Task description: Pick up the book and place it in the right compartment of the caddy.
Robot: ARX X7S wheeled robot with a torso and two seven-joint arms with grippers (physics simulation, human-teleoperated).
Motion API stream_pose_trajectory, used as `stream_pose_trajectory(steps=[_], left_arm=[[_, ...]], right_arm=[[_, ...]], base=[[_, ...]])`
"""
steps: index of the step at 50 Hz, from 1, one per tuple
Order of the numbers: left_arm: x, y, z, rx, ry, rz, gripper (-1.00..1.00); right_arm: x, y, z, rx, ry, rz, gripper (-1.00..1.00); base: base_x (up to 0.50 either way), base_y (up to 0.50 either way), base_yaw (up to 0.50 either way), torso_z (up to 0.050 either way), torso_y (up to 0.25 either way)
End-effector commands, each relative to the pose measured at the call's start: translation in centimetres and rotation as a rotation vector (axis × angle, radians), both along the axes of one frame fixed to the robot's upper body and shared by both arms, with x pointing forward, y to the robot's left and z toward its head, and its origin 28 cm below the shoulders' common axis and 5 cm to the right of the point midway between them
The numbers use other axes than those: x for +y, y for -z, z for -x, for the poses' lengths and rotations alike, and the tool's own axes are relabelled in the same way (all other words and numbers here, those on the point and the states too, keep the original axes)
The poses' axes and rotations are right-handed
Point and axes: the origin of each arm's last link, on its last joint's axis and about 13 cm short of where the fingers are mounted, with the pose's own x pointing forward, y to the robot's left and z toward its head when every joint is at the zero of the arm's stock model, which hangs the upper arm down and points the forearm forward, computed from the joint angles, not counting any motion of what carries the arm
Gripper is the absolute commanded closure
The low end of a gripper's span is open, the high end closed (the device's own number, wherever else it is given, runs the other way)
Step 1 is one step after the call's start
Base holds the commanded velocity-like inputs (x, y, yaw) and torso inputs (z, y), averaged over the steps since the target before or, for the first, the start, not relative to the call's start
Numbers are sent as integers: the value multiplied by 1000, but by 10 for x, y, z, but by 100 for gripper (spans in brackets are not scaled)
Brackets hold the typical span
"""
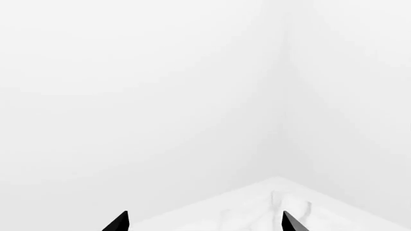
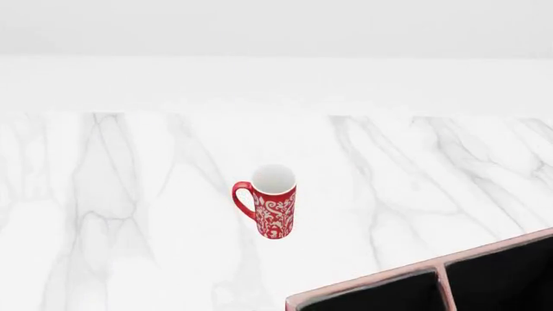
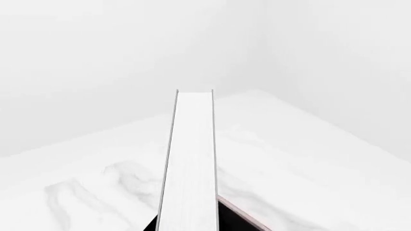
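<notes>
The book (image 3: 189,163) shows in the right wrist view with its white page edge towards the camera and thin dark covers on both sides. It reaches straight out from my right gripper, whose fingers are hidden, and hangs above a corner of the caddy (image 3: 247,217). In the head view the caddy (image 2: 372,280) sits at the bottom right, with pale pink trim, a divider and two black-lined compartments. The book and both grippers are out of the head view. My left gripper (image 1: 205,224) is open and empty over the white marble table (image 1: 270,202).
A tall red patterned mug (image 2: 272,204) stands upright in the middle of the marble table (image 2: 129,194), to the left of and behind the caddy. A white wall runs along the table's far edge. A table corner shows in both wrist views.
</notes>
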Motion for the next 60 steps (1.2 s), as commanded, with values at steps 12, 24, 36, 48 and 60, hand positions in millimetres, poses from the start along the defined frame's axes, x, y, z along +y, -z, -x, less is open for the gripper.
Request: stream_pose_trajectory(steps=[12,24,36,48,60], left_arm=[[-1,4,2,-5,-8,17,-100],[-2,4,2,-6,-5,18,-100],[-3,4,0,-5,-1,19,-100],[-2,6,1,-3,-3,20,-100],[-2,6,1,-4,-5,21,-100]], right_arm=[[-14,6,9,-19,82,-8,100],[-12,10,8,0,60,6,100],[-15,15,7,12,78,10,100],[-17,27,3,41,81,0,100],[-20,36,0,59,94,-8,100]], base=[[0,0,0,0,1],[0,0,0,1,1],[0,0,0,0,2],[0,0,0,1,1],[0,0,0,0,1]])
